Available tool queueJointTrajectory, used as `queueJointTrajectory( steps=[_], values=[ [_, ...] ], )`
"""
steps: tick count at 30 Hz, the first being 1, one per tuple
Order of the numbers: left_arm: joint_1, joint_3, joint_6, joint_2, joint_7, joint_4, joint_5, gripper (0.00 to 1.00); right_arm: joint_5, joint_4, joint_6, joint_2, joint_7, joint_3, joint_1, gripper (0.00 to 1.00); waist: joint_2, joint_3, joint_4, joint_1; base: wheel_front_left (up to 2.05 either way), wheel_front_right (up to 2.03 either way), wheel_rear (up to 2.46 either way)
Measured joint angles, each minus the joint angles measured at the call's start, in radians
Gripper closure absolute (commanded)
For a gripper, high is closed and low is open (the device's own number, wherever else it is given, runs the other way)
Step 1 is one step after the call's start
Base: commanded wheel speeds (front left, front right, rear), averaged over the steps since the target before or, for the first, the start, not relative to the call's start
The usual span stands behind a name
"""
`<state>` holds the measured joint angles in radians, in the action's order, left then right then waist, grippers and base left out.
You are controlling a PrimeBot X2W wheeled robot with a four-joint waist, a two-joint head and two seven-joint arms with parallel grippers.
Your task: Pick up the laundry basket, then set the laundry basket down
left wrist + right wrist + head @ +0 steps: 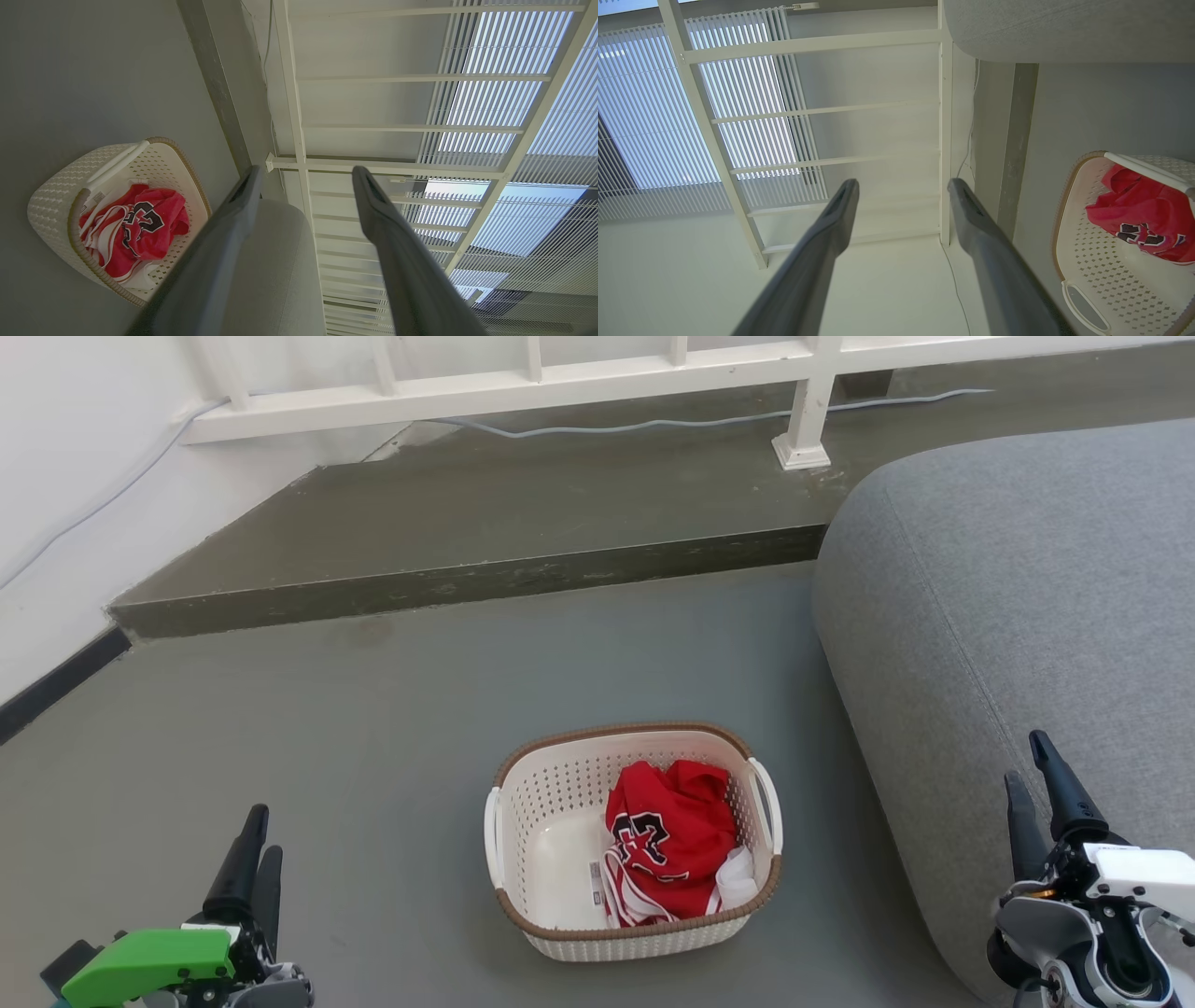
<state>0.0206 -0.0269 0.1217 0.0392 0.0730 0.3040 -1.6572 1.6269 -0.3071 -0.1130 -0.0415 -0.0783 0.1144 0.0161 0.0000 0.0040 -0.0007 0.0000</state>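
The laundry basket (pixel 560 784) stands on the grey floor, cream-white and perforated, with a brown rim and white side handles. A red jersey (pixel 674 840) lies crumpled inside it. My left gripper (pixel 256 840) is at the lower left, well apart from the basket, open and holding nothing. My right gripper (pixel 1034 767) is at the lower right in front of the sofa, also open and holding nothing. The left wrist view has the laundry basket (pixel 56 191) at its left, beside my left gripper (pixel 306 175). In the right wrist view, the laundry basket (pixel 1092 252) sits right of my right gripper (pixel 903 186).
A large grey sofa (pixel 1018 597) fills the right side, close to the basket. A raised step (pixel 467 579) crosses the floor behind, with a white railing (pixel 560 383) and a cable (pixel 709 422) on it. A white wall (pixel 65 476) runs along the left.
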Motion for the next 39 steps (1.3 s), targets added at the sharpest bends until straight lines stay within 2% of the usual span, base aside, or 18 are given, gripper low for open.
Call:
queueJointTrajectory(
  steps=[16,39],
  values=[
    [0.038,0.04,0.0,0.003,-0.049,-0.024,0.077,0.0,-0.103,0.015,0.0,-0.037,0.043,-0.026,0.012,0.0,0.0,0.002,0.0,0.0,0.0,0.0,0.0],
    [0.089,0.128,-0.003,0.042,-0.132,-0.019,0.383,0.0,-0.433,0.02,0.001,-0.127,0.128,-0.132,0.039,0.0,0.0,-0.004,0.005,0.0,0.0,0.0,0.0]
  ],
)
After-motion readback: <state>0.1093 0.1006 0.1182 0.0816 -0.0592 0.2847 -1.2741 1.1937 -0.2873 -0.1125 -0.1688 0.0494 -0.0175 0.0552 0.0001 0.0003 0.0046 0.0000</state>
